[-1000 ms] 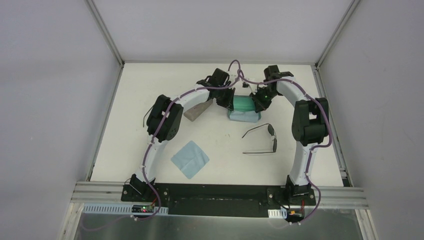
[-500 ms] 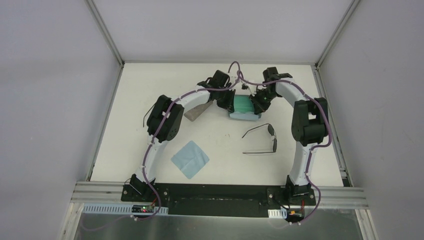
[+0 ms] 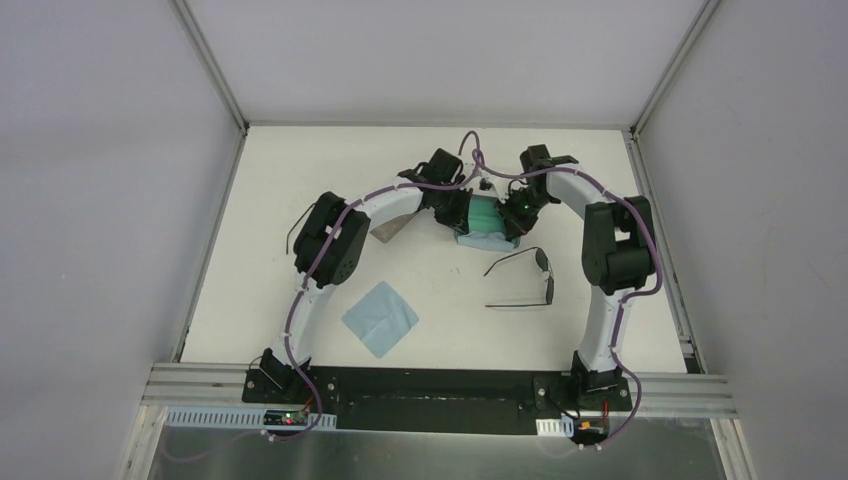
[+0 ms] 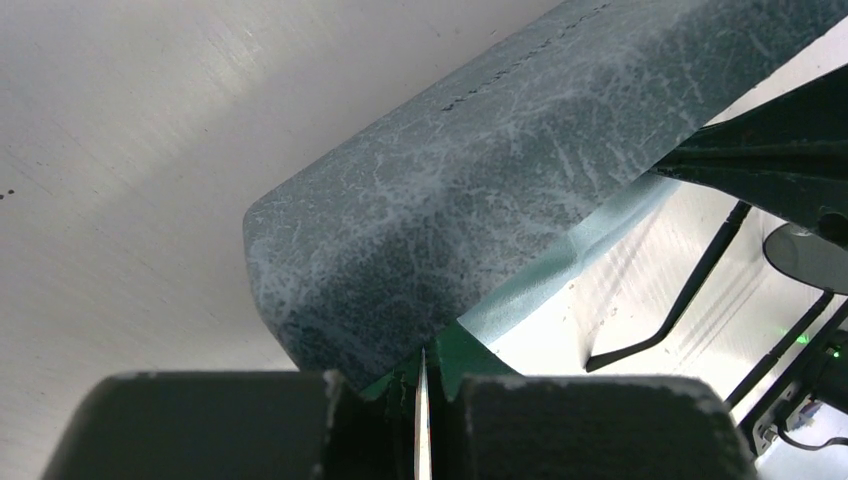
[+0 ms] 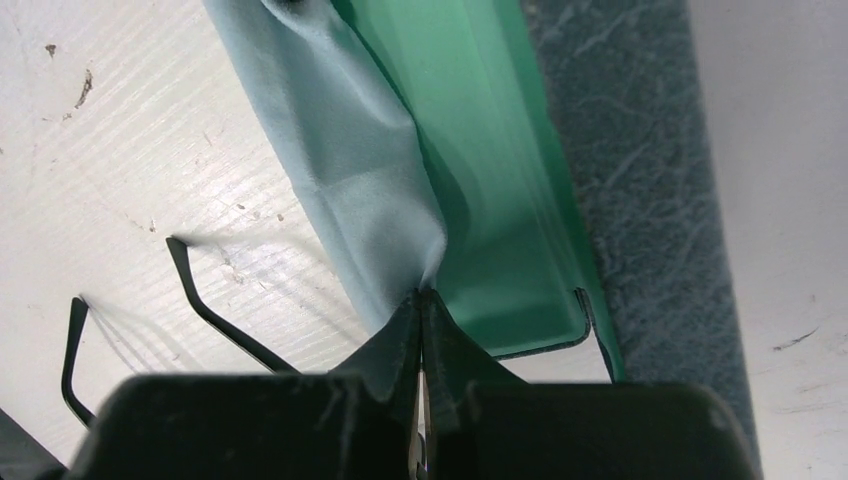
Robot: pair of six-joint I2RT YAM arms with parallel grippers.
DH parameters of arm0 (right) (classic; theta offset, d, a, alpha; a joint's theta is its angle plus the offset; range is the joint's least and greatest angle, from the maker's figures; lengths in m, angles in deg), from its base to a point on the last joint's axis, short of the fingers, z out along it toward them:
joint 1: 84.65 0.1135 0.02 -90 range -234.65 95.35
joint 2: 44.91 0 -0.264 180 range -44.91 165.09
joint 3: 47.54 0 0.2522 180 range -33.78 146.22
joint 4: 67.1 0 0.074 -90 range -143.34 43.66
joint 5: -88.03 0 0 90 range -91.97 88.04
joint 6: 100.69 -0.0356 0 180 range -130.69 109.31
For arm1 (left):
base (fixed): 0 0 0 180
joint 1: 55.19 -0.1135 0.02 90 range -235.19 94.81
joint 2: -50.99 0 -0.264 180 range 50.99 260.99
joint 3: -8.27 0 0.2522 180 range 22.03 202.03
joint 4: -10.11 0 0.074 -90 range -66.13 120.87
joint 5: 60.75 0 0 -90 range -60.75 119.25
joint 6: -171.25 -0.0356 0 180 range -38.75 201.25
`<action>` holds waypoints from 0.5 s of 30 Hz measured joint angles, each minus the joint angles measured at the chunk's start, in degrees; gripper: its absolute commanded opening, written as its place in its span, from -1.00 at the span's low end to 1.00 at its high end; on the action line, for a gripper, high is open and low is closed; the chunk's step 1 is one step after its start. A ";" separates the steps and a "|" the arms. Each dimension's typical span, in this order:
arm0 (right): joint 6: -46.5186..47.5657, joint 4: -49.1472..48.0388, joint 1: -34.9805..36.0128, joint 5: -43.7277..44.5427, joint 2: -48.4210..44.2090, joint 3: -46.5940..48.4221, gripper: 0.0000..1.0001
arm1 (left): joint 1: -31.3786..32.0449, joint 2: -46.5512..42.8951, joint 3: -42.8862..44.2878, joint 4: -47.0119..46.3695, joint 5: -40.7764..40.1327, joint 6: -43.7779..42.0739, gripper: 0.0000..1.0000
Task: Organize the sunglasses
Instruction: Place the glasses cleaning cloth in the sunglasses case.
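One pair of black wire-framed sunglasses (image 3: 547, 277) lies unfolded on the white tabletop (image 3: 300, 200). It sits right of centre, near the blue case (image 3: 487, 236) but apart from it. Its dark lenses (image 3: 545, 265) are on the right, and both slender arms run leftward, converging toward their tips. The right wrist view shows the hooked ear tips (image 5: 205, 303) resting flat. A thin black wire (image 5: 583, 318) at the case's green lining may belong to a second pair; I cannot tell.

Left arm (image 3: 335, 240), right arm (image 3: 620, 245): white curved links, bulky black joint housings, black base mounts (image 3: 275, 375). Purple cables (image 3: 470, 135) tied along each. Left end effector (image 4: 421, 400), right end effector (image 5: 420, 350): matte black, blocky fingers (image 4: 600, 430).
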 measured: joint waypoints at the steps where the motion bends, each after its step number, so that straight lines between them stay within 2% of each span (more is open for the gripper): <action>1: -0.20 -0.13 0.00 0.15 -0.07 0.00 -1.00 | 0.00 0.00 0.00 0.00 -0.17 -0.02 -1.00; 15: -1.49 -1.42 -0.02 1.09 -1.36 1.14 -1.00 | 0.39 -1.84 0.15 0.28 -4.61 -0.07 -1.00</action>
